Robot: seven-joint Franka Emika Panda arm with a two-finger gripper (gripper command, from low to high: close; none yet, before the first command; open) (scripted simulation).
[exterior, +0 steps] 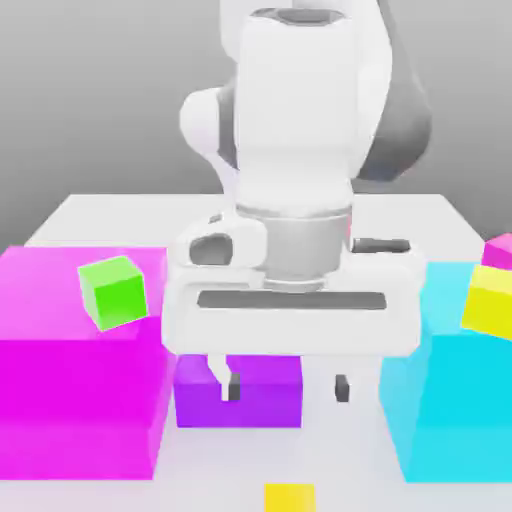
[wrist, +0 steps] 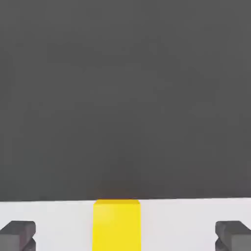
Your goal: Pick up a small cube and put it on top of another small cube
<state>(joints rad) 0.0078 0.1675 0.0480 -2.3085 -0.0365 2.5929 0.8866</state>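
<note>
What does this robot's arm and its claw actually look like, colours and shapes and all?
The arm is bulky, glossy white with rounded shells and darker grey at the joints. It ends in a wide, white, box-shaped hand with a grey slot across its front. The gripper has two short fingers tipped with dark grey pads. No cables or markings show.

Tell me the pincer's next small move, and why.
Probably move the open pincer toward the golden-yellow cube and lower it. The cube lies on the table, untouched, nearer the exterior camera than the fingertips, and it looks centred between them in the hand view.
</note>
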